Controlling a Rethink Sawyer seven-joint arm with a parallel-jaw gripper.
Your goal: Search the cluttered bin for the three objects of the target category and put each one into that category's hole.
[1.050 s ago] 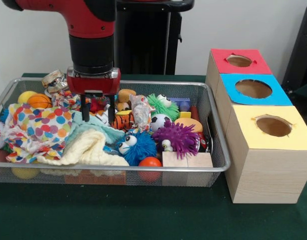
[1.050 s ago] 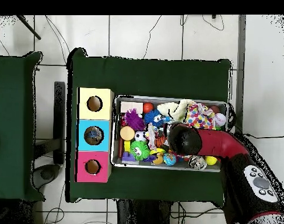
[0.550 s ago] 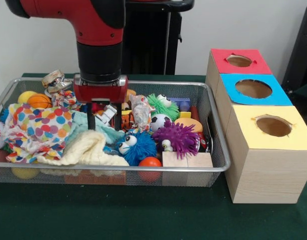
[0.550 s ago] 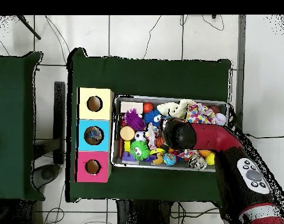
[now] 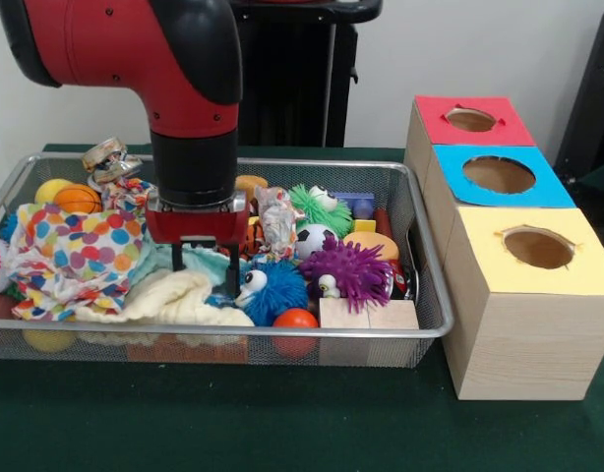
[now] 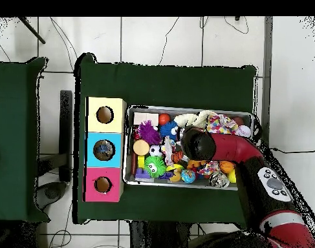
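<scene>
While the wire bin (image 5: 420,324) is crowded with balls, cloths and fuzzy toys, the hand (image 5: 206,273) hangs low at its middle over the cream cloth (image 5: 179,300), its two fingers spread apart and holding nothing. To the right, the red, blue and yellow boxes (image 5: 518,246) wait; the blue hole seems to hold something, so I judge the sorting hardly begun.

Bright, even indoor light; soft shadows.
</scene>
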